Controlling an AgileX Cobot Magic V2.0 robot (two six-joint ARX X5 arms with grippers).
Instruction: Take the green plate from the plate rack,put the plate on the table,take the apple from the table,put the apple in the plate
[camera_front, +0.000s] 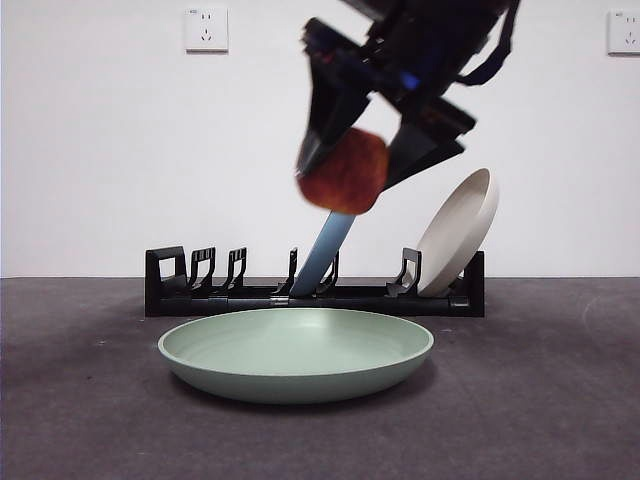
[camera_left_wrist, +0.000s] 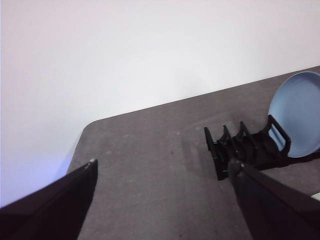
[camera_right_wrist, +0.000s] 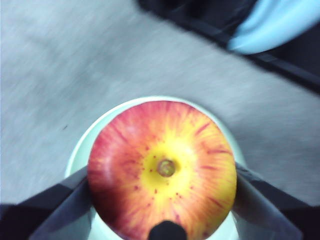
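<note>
The green plate (camera_front: 296, 353) lies flat on the table (camera_front: 80, 400) in front of the plate rack (camera_front: 250, 295). High above the plate hangs the red and yellow apple (camera_front: 345, 171), with my right gripper (camera_front: 352, 165) shut on it. In the right wrist view the apple (camera_right_wrist: 162, 169) fills the space between the jaws, and the green plate's rim (camera_right_wrist: 80, 145) shows beneath it. My left gripper (camera_left_wrist: 165, 172) is open and holds nothing, off to the side of the plate rack (camera_left_wrist: 245, 147).
A blue plate (camera_front: 322, 255) leans in the middle of the rack and a beige plate (camera_front: 458, 232) leans at its right end. The blue plate (camera_left_wrist: 297, 112) also shows in the left wrist view. A white wall with two sockets stands behind.
</note>
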